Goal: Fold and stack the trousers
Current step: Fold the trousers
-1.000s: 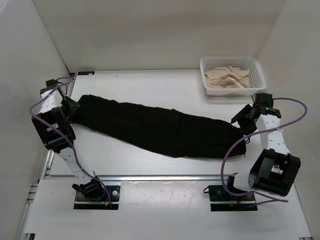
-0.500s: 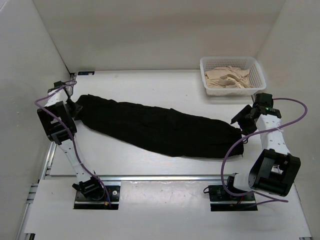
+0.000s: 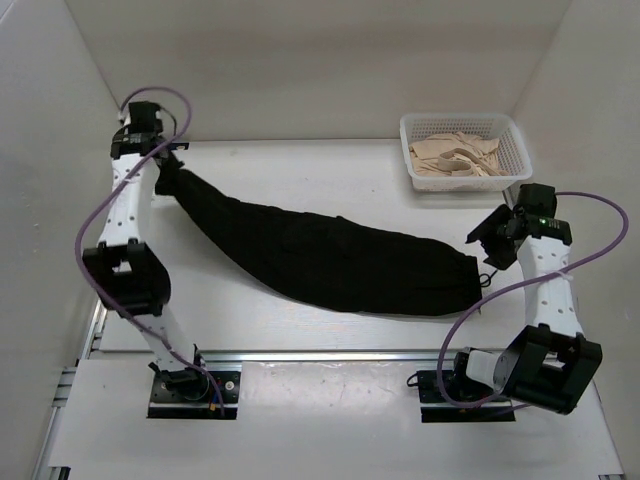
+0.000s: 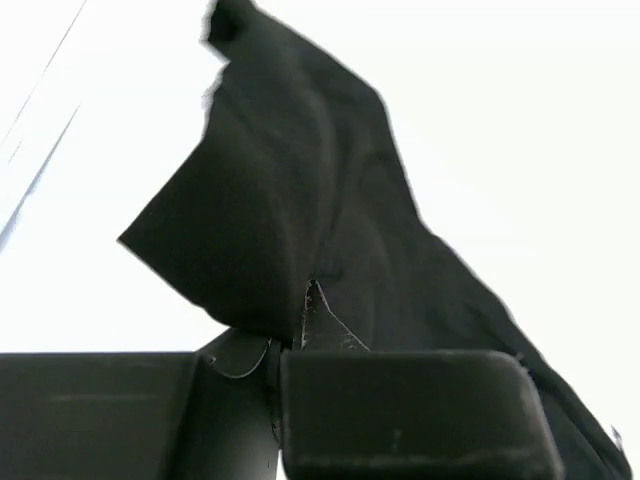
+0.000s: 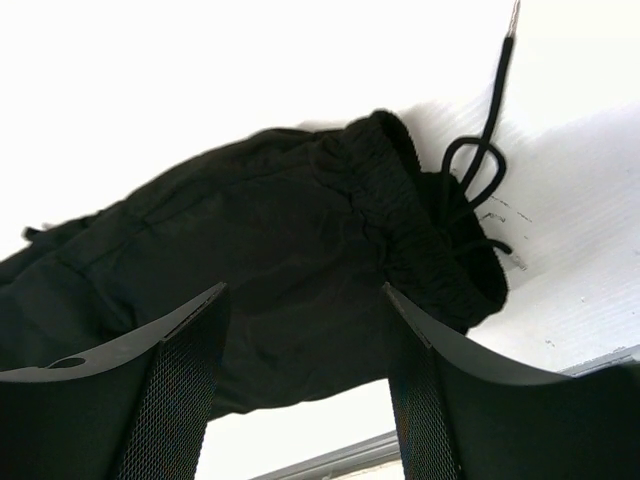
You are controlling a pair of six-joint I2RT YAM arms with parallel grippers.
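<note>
One thin pinch — the left gripper [image 3: 168,170] clamped on the trousers [image 3: 330,255] at ten o'clock, cloth trailing to four — may slip under the weight. The right gripper [image 3: 492,240] gapes open by the waistband [image 5: 430,240].

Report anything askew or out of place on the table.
The trousers lie slanted across the table, their far-left end pinched and lifted by the left end effector. At the right end, the drawstring trails loose from the waistband. Nothing looks torn or spilled.
</note>
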